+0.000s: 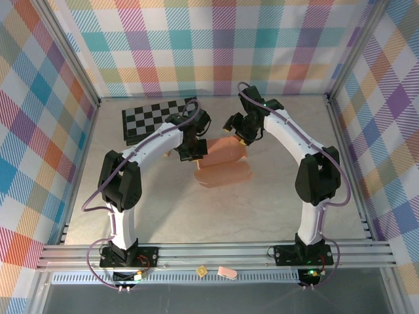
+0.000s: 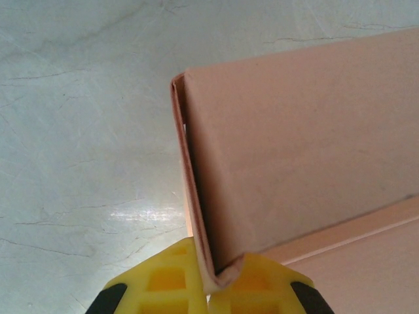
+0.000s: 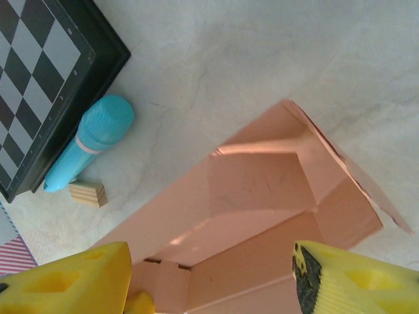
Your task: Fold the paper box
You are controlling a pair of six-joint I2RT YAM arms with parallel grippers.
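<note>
While my left gripper (image 2: 211,278) pinches the paper box (image 2: 294,150) wall and the right gripper (image 3: 213,281) hangs spread above it, tugging (thin card) could tear the fold.

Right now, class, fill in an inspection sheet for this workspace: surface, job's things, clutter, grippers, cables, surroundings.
Surface: pale marbled table.
Job's things: box, partly folded, one wall upright.
Clutter: chessboard; blue marker and block beside it.
Grippers: left gripper shut on the box's wall edge; right gripper open above the box.
Cables: purple cables run along both arms.
Surroundings: plaid walls.
</note>
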